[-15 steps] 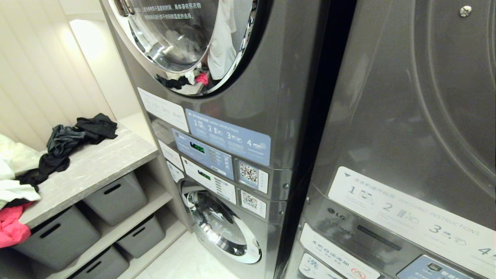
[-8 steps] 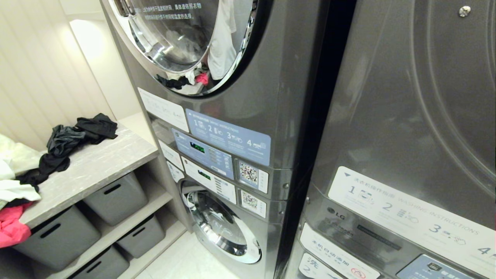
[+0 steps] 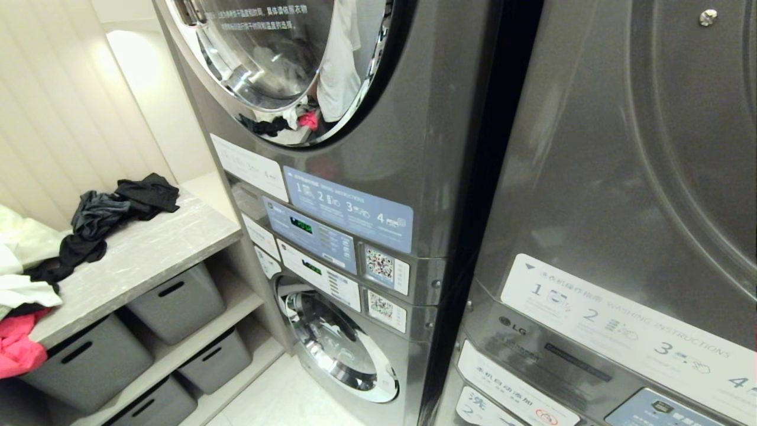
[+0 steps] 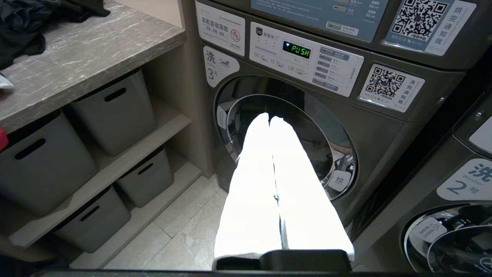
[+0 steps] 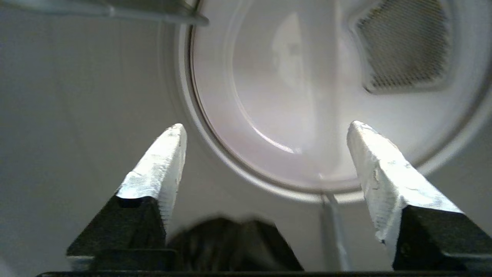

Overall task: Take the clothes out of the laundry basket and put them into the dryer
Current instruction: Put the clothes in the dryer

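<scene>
The dryer (image 3: 331,118) is a dark grey metal unit, smooth and a little glossy. Its large round glass door (image 3: 260,53), with a wide chrome rim, is shut, and white Chinese text is printed across the glass. The right wrist view looks into a dryer's drum (image 5: 307,96): a pale, smooth, round inner wall with a ring-shaped seam and a fine mesh grille (image 5: 403,50) of rounded shape. The right gripper (image 5: 265,134) is inside this drum. Its two white, wedge-shaped fingers (image 5: 161,165) stand wide apart and hold nothing. Just below them a dark, blurred piece of the clothes (image 5: 230,242) lies apart from both fingers; its shape and direction cannot be told.

Under the dryer door there is a blue instruction label (image 3: 349,207) with steps 1 to 4, then QR code stickers (image 3: 381,266). Below the dryer sits a washer (image 4: 307,127) with a smaller round door; its green display (image 4: 296,50) reads "PUSH" and a white tag (image 4: 219,65) shows the number 3. The left gripper (image 4: 269,119) hangs before this washer door, its white fingers pressed together and empty.

Left of the dryer a grey marble-like counter (image 3: 148,248) carries a loose heap of black garments (image 3: 112,219). Grey plastic bins (image 3: 177,302) stand on the shelves under it. Right of the dryer a like grey stack (image 3: 621,207) bears the LG logo (image 3: 512,326) and the words "WASHING INSTRUCTIONS".
</scene>
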